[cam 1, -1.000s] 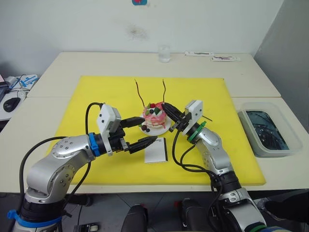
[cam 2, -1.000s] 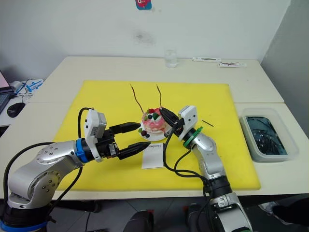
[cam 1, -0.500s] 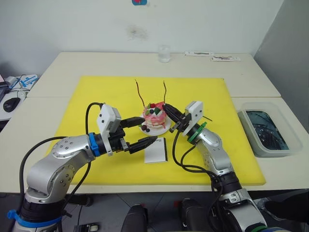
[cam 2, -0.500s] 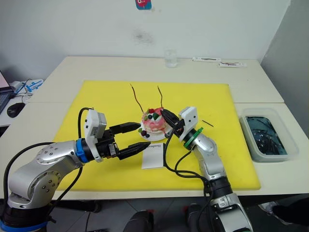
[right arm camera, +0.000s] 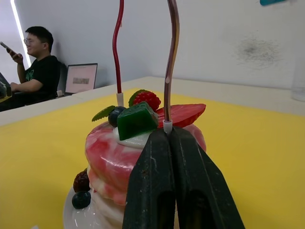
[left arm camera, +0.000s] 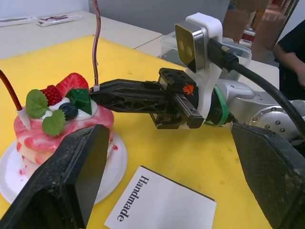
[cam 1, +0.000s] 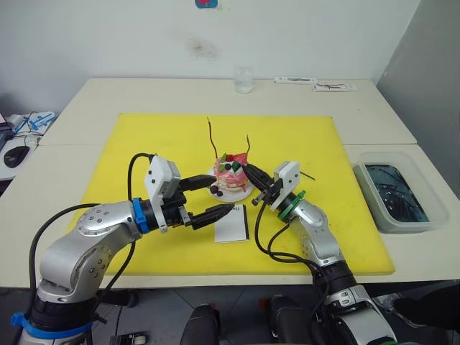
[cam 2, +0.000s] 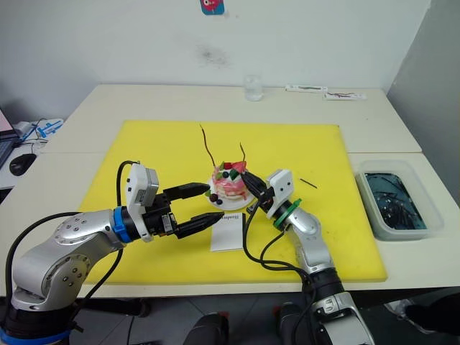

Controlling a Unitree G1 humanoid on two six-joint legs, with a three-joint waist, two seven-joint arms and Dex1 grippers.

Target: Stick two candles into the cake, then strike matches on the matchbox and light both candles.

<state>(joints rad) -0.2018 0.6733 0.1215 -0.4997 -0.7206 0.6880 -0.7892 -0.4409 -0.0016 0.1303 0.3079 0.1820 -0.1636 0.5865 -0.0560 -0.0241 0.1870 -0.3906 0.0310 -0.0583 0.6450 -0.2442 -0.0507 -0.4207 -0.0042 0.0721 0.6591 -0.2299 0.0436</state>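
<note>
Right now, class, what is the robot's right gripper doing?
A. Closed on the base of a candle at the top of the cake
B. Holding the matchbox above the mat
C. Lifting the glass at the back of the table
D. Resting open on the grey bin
A: the right gripper is shut on the pale base of a candle at the top of the cake; the matchbox lies flat on the mat.

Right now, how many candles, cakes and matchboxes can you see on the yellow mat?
candles: 2
cake: 1
matchbox: 1
Total: 4
</note>
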